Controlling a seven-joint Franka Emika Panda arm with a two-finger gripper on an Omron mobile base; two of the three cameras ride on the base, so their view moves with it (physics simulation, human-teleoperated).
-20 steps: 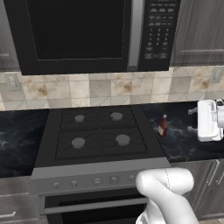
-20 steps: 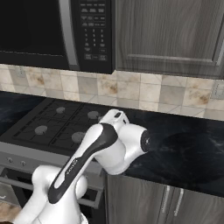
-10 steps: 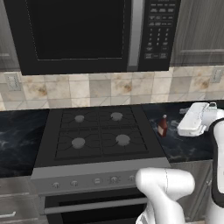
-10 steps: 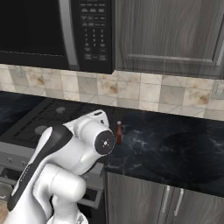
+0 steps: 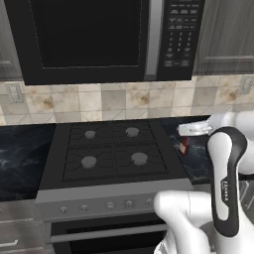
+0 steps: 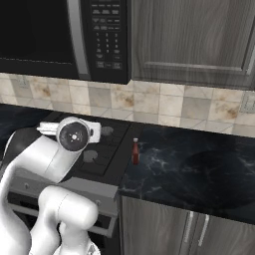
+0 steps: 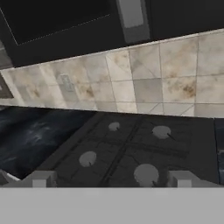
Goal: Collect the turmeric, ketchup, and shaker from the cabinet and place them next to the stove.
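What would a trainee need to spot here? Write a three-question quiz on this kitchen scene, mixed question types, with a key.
1. True or false: the dark red-brown ketchup bottle with the narrow neck stands upright on the black marbled counter.
2. Multiple choice: the bottle stands A) on a burner, B) beside the black four-burner gas stove, on its right, C) inside the black microwave.
3. Fill in: the white arm's claw is ____ and holds nothing.

Key: 1 true; 2 B; 3 open.
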